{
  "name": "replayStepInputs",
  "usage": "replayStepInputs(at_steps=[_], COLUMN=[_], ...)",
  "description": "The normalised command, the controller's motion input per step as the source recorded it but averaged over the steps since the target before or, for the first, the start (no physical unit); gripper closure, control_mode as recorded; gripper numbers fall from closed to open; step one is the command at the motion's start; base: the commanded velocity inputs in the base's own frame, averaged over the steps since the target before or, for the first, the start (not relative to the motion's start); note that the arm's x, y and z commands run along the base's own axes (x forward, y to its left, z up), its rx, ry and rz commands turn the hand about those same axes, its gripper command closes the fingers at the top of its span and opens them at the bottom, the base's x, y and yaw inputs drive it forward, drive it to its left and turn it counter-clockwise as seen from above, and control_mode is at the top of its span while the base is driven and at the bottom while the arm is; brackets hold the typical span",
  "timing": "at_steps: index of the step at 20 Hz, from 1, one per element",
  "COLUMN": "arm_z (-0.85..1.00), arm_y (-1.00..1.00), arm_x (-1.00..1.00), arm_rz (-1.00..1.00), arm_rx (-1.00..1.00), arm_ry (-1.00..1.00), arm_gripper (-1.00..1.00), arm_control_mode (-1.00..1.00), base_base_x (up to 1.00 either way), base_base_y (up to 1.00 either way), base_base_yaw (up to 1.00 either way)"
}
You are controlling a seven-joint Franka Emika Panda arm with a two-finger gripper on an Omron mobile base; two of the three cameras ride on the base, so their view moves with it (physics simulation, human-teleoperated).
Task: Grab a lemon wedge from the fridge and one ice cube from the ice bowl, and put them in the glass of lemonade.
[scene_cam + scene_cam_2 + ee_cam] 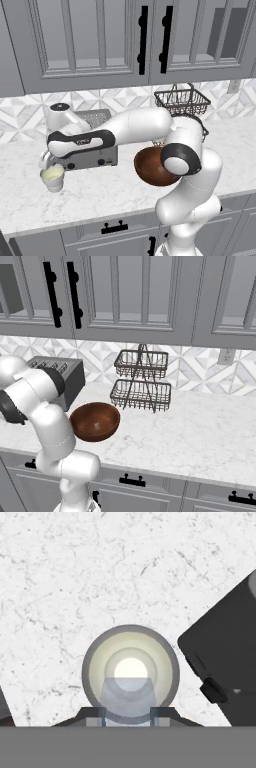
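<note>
Over glass of lemonade: gripper narrow on pale ice cube. Center over mouth, release low, avoid splash.

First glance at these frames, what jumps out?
The white arm stretched left across the marble counter, its gripper holding an ice cube right over the glass of lemonade. Next, the reddish-brown ice bowl near the counter's front, between the toaster and the wire basket rack.
</note>
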Motion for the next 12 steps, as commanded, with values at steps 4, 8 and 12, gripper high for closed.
replayStepInputs(at_steps=[4, 8, 12], arm_z=[-0.10, -0.09, -0.25], arm_y=[0.00, 0.03, 0.00], arm_x=[0.00, 0.13, 0.02], arm_rz=[0.00, 0.00, 0.00], arm_rx=[0.00, 0.00, 0.00], arm_ry=[0.00, 0.00, 0.00], arm_gripper=[1.00, 1.00, 1.00], arm_control_mode=[-1.00, -1.00, -1.00], base_base_x=[0.00, 0.00, 0.00], base_base_y=[0.00, 0.00, 0.00], base_base_yaw=[0.00, 0.00, 0.00])
